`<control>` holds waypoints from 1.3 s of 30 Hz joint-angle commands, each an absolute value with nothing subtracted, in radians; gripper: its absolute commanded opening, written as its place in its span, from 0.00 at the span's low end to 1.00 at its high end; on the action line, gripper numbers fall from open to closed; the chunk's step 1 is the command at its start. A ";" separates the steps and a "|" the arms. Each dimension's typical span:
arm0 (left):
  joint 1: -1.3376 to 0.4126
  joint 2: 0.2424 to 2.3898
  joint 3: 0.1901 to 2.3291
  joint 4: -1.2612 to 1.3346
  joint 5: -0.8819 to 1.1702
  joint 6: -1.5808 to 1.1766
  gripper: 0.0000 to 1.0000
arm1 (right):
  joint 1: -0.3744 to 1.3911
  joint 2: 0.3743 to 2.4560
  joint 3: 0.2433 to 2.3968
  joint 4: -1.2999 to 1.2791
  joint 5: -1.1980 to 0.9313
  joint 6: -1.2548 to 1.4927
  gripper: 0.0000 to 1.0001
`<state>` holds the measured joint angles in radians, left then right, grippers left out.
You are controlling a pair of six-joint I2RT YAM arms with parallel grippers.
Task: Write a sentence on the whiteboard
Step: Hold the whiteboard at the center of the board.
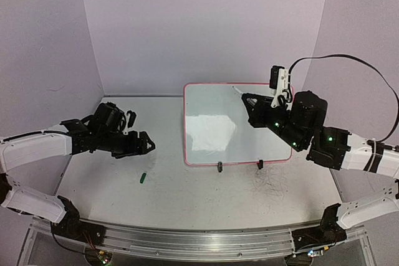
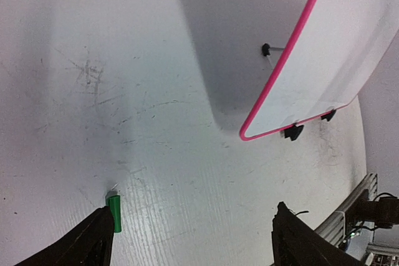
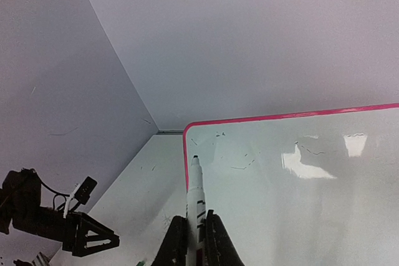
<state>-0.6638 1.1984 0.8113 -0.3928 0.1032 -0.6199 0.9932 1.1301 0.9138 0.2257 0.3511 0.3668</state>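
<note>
The whiteboard (image 1: 218, 129) has a pink frame and stands tilted on two black clip feet (image 1: 219, 166) at the table's middle. It also shows in the left wrist view (image 2: 336, 42) and the right wrist view (image 3: 299, 191). No green sentence shows on it, only faint dark specks near its top. My right gripper (image 1: 247, 99) (image 3: 196, 221) is shut on a white marker (image 3: 195, 191). The marker's dark tip points at the board's upper part; I cannot tell whether it touches. My left gripper (image 1: 147, 143) (image 2: 193, 241) is open and empty, left of the board. A green cap (image 1: 143, 177) (image 2: 115, 213) lies on the table beside its left finger.
The scuffed white tabletop (image 1: 187, 197) is closed in by plain walls at the back and both sides. The left arm (image 3: 56, 222) shows at the lower left of the right wrist view. A black cable (image 1: 349, 60) loops above the right arm.
</note>
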 commanded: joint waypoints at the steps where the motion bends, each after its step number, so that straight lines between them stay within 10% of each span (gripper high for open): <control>1: -0.624 1.148 0.884 -0.267 0.297 -0.548 0.89 | 0.997 1.139 1.009 0.056 0.343 0.357 0.00; 14: -0.559 1.441 1.045 0.169 0.651 -0.598 0.81 | 1.044 1.313 1.150 -0.173 0.370 0.404 0.00; 39: -0.461 1.850 1.377 0.176 0.869 -0.531 0.60 | 1.026 1.523 1.163 0.160 0.260 0.316 0.00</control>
